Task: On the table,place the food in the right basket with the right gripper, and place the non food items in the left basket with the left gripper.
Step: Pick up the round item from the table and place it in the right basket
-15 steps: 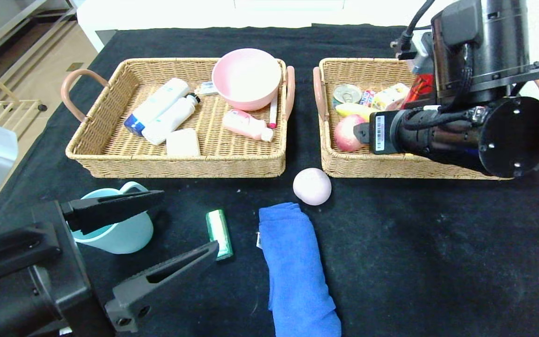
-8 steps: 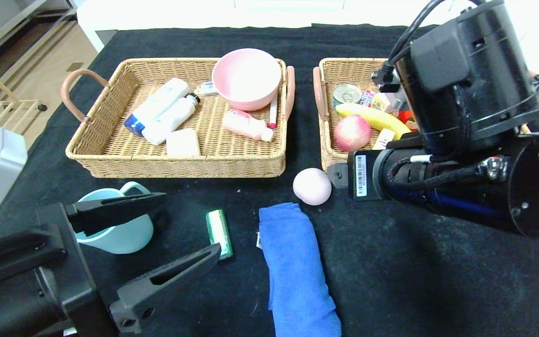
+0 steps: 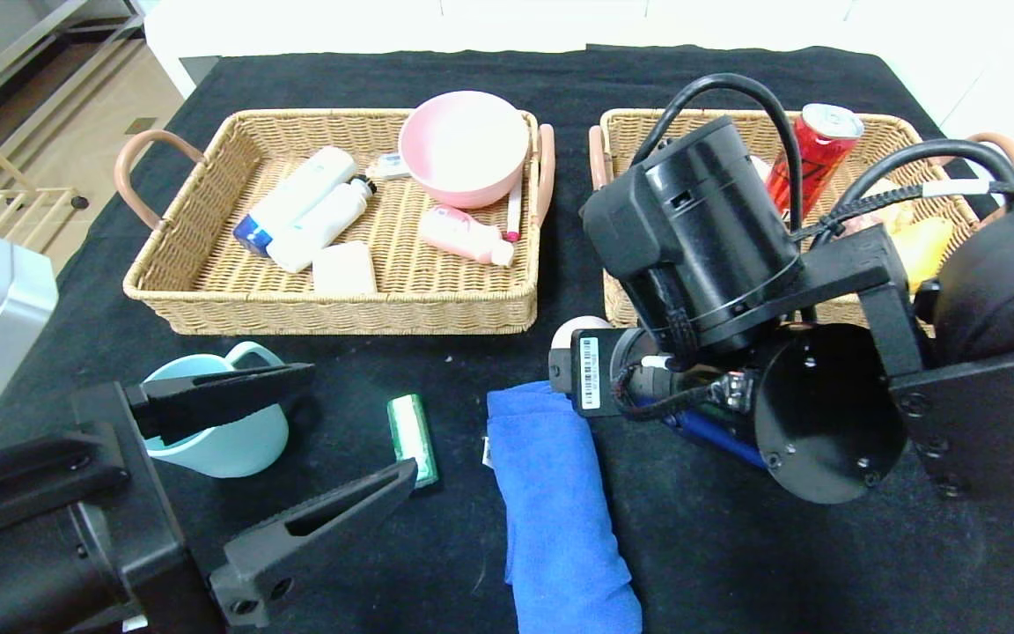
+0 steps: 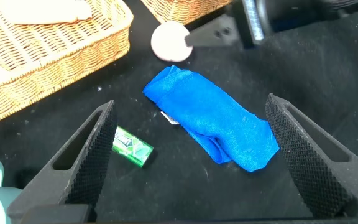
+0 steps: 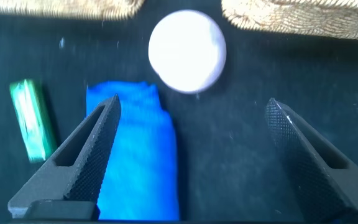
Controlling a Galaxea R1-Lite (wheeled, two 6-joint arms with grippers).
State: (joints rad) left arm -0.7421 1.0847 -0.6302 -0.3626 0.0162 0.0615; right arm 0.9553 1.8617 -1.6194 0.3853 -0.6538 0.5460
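Right end effector (image 5: 188,134) jaws wide apart, empty, hovering near the pale pink round ball-like food item (image 5: 187,51), which sits on the counter just ahead. Step: reaching for it. Next: descend, straddle it, close. Left end effector (image 3: 296,458) parked, jaws apart.

Ball (image 3: 570,328) between baskets, behind towel (image 3: 555,502)

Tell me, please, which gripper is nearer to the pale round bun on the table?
Right. The right gripper hangs open close above the bun, while the left gripper, also open, sits farther off beside the mint cup.
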